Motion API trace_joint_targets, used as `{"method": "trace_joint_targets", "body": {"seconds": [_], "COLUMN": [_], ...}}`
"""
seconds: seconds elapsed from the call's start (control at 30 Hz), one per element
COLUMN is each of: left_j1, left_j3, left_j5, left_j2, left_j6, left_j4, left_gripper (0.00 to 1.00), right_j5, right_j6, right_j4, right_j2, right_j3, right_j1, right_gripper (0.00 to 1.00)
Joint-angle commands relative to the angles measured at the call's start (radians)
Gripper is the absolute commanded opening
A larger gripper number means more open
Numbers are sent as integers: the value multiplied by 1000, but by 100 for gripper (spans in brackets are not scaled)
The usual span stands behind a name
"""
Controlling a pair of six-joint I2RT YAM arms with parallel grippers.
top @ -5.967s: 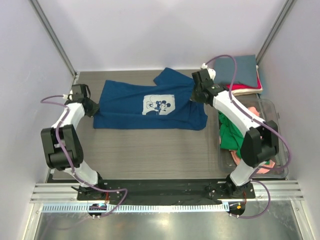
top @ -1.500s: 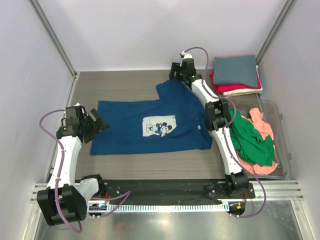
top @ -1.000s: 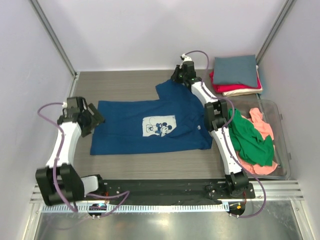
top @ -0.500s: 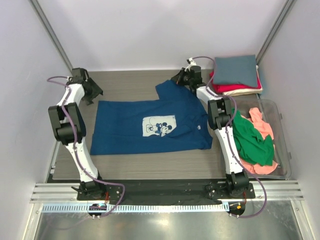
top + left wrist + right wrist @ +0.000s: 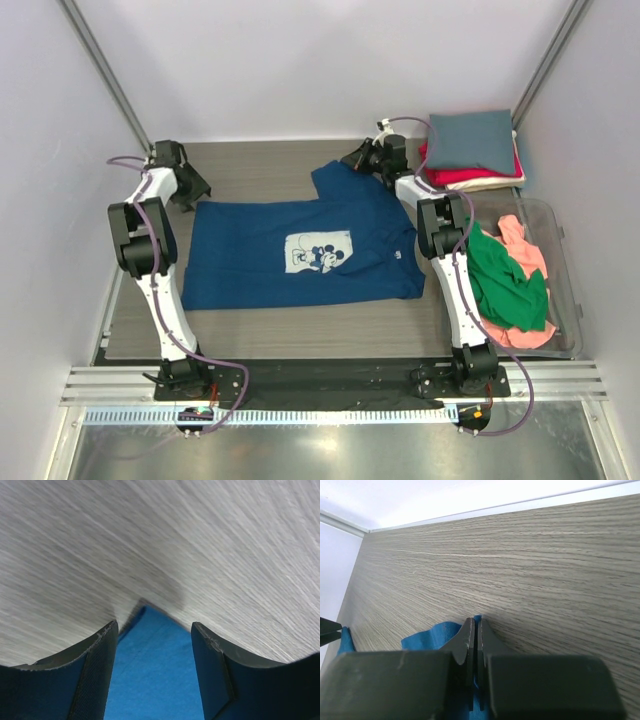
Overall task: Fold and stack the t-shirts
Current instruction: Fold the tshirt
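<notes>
The left fingers [image 5: 191, 190] are open, 1 on each side of a corner of the navy t-shirt [image 5: 255, 250]. They are not squeezing it. The right fingers [image 5: 475, 622] are pressed shut, with a bit of the navy cloth pinched at their tips.

The navy t-shirt lies spread out flat in the middle of the counter [image 5: 270, 335], with its pale Mickey print [image 5: 318, 248] facing up. The left fingers are at its far left corner. The right fingers are at the sleeve that sticks out toward the back.

Just beside the right fingers, in the far right corner, sits a folded pile. The grey t-shirt [image 5: 470, 140] is on top, the red t-shirt [image 5: 450, 178] is under it, and the cream t-shirt [image 5: 495, 183] is at the bottom. Closer in, along the right side, a clear bin [image 5: 566, 262] holds the green t-shirt [image 5: 500, 288] and the pink t-shirt [image 5: 522, 243] in a messy heap. The right arm reaches past the bin's left side.

The wrist cameras show how the fingers hold the cloth. From the top camera they are too small to tell. Only the top camera shows the pile and the bin.

Bare counter lies behind the shirt, in front of it, and along its left side. Walls close in the back and both sides.
</notes>
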Motion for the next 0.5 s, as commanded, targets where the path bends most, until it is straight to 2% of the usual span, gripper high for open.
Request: {"method": "trace_joint_targets", "body": {"seconds": [0.0,0.1,0.2,0.23,0.3,0.33,0.37,0.47], "left_j1": [-22,-33,-33,-33,-34,-33,-34,-36], "left_j3": [-44,-48,-40,-35,-19,-16,-11,-6], "left_j5": [-10,-47,-45,-42,-41,-36,-33,-22], "left_j2": [-29,-20,-7,-4,3,7,5,-18], "left_j6": [-13,-18,-16,-13,-2,-1,1,-1], "left_j4": [47,57,57,57,55,51,49,40], "left_gripper": [61,56,44,33,19,4,0,0], "right_j5": [-17,-21,-30,-32,-23,-15,-17,-23], "right_j6": [12,19,29,30,24,23,21,-2], "right_j4": [-2,4,8,10,5,5,7,-9], "right_j2": [-46,-44,-44,-44,-47,-53,-56,-105], "right_j3": [-22,-26,-28,-28,-33,-43,-48,-71], "right_j1": [1,-4,-5,-4,-4,-4,-5,-1], "right_gripper": [1,1,1,1,1,1,1,1]}}
